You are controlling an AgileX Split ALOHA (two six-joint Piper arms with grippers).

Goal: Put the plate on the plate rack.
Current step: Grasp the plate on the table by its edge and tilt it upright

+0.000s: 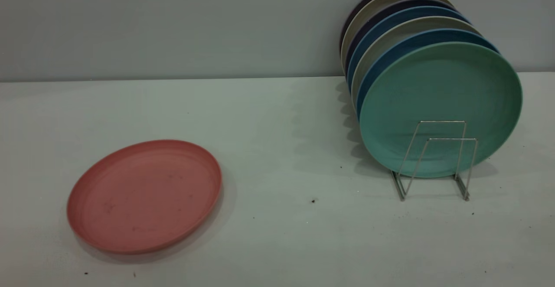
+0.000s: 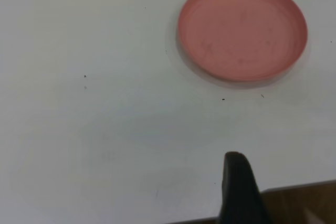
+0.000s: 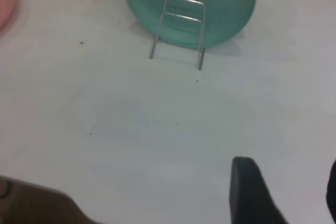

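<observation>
The salmon-pink plate [image 1: 144,195] lies flat on the white table at the front left; it also shows in the left wrist view [image 2: 242,29]. The silver wire plate rack [image 1: 435,159] stands at the right, its two front loop dividers free; it also shows in the right wrist view [image 3: 178,31]. Neither gripper shows in the exterior view. My left gripper [image 2: 287,182] hangs near the table's front edge, well short of the plate; only one dark finger [image 2: 237,187] shows. My right gripper [image 3: 289,184] is open and empty, well short of the rack.
Several upright plates fill the rack behind the front dividers: a teal-green plate [image 1: 440,107] in front, then blue, beige and dark ones back to the grey wall. A brown strip [image 2: 299,203] shows beyond the table's front edge. Small dark specks dot the table.
</observation>
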